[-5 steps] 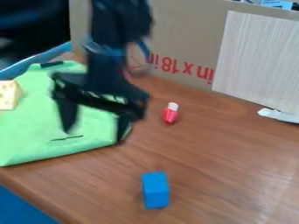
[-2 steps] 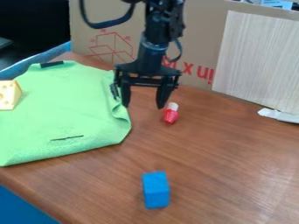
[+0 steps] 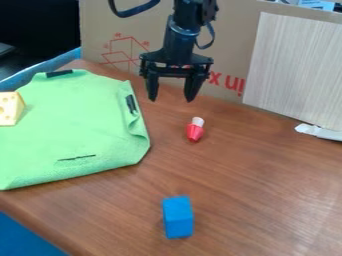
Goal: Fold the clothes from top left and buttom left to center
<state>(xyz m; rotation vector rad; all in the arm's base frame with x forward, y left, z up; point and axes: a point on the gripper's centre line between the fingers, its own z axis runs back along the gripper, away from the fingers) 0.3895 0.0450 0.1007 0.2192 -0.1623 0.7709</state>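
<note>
The gripper [image 3: 172,95], its fingers spread with nothing between them, hangs near the far edge of the bench [image 3: 247,170], in front of the cardboard [image 3: 194,40]. The green cloth [image 3: 73,125] lies at the left of the bench, its right edge folded over, with a toy cheese wedge [image 3: 9,109] on its left side.
</note>
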